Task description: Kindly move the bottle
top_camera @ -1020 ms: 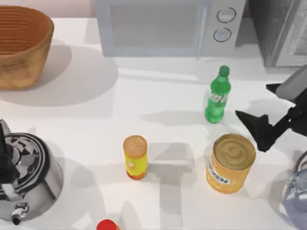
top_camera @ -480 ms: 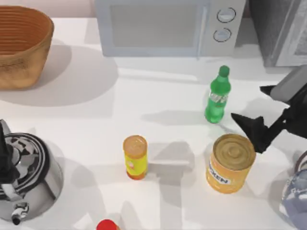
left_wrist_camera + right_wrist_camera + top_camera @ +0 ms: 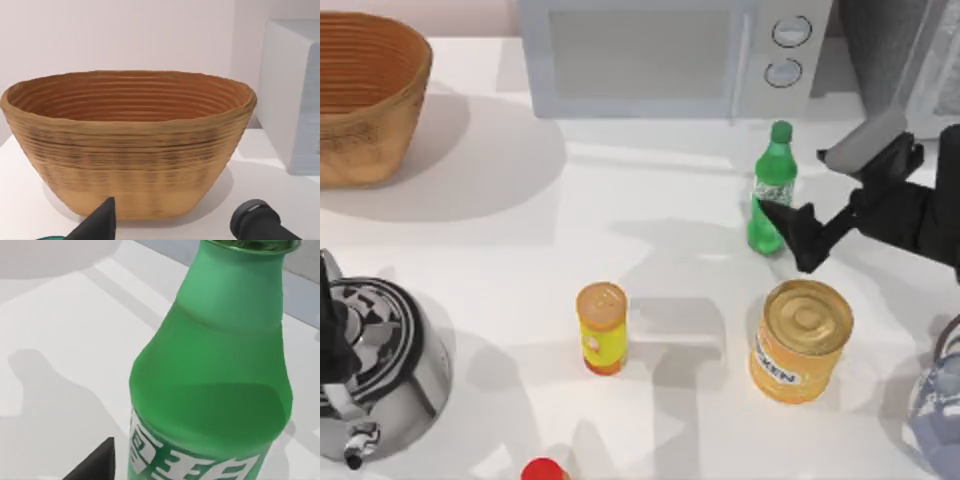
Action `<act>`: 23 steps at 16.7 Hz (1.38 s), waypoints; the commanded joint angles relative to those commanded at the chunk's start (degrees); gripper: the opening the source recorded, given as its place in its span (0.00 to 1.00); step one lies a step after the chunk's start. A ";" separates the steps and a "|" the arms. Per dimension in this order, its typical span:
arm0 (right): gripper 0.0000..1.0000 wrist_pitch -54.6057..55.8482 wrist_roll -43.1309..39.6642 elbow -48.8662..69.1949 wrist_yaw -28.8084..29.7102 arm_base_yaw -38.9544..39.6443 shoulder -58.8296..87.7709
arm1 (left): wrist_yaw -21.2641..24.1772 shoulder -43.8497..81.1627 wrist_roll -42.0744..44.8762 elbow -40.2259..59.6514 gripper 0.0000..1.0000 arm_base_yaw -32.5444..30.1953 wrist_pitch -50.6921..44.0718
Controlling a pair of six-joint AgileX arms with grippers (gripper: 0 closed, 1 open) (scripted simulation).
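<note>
One bottle [image 3: 772, 190] stands upright toward the right rear of the counter [image 3: 650, 220], just in front of the microwave [image 3: 675, 55], with bare white surface stretching away on its left. The right end effector [image 3: 810, 205] sits at the bottle's right side, fingers spread apart, one dark fingertip [image 3: 790, 225] against the lower body and the other finger up near the cap level; whether it presses the plastic I cannot tell. The right wrist view has the bottle [image 3: 215, 385] very close. Near its front stands a large gold-lidded can [image 3: 800, 340], and well apart a yellow cylinder [image 3: 603, 328]. The left end effector [image 3: 175, 227], parted, idles before the basket [image 3: 127, 145] at the counter's left rear.
</note>
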 joint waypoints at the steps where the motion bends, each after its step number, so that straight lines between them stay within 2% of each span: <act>1: 1.00 0.77 0.41 1.04 0.99 1.31 1.79 | 0.00 0.00 0.00 0.00 1.00 0.00 0.00; 5: 1.00 1.82 1.94 2.45 4.09 5.40 4.34 | 0.00 0.00 0.00 0.00 1.00 0.00 0.00; 9: 1.00 1.83 2.03 2.39 4.24 5.62 4.36 | 0.00 0.00 0.00 0.00 1.00 0.00 0.00; 22: 0.02 1.83 2.03 2.39 4.24 5.62 4.36 | 0.00 0.00 0.00 0.00 1.00 0.00 0.00; 23: 0.00 1.83 2.03 2.39 4.24 5.62 4.36 | 0.00 0.00 0.00 0.00 1.00 0.00 0.00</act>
